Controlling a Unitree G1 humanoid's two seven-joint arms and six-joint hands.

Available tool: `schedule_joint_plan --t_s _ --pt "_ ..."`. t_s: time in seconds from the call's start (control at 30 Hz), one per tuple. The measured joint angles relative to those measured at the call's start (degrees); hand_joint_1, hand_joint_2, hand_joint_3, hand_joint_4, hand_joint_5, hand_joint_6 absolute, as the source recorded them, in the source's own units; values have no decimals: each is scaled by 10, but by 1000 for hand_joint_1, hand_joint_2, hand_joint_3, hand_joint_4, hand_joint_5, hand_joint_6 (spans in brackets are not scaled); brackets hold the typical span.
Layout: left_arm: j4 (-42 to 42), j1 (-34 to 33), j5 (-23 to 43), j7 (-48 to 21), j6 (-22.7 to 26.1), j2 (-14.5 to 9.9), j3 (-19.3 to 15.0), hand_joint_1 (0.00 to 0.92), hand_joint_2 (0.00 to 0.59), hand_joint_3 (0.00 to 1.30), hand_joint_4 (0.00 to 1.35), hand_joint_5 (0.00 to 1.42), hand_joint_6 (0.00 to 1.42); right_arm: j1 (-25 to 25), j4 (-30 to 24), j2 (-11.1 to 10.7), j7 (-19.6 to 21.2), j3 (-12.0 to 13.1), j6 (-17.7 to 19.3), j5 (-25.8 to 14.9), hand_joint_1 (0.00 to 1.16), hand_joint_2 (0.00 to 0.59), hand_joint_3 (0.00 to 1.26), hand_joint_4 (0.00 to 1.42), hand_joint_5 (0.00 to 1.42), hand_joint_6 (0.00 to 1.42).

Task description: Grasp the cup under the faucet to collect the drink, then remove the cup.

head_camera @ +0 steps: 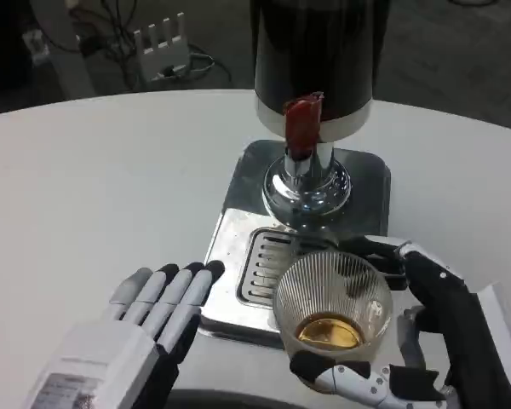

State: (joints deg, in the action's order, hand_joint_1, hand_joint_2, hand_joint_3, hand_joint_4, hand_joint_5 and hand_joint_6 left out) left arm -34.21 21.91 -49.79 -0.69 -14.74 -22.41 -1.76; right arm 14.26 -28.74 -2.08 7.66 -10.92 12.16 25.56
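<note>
Ribbed clear cup, upright, amber drink inside, below faucet.

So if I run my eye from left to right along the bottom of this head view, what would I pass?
Left hand, held open above the table → the metal drip tray → the ribbed glass cup holding amber drink → right hand, wrapped around the cup.
</note>
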Motion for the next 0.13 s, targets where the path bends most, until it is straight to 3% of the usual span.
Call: schedule_joint_plan --t_s 0.13 --pt "-1 1 0 -1 0 0 5 0 107 0 0 0 0 1 -2 0 0 0 0 0 898 57 905 1028 1230 1424"
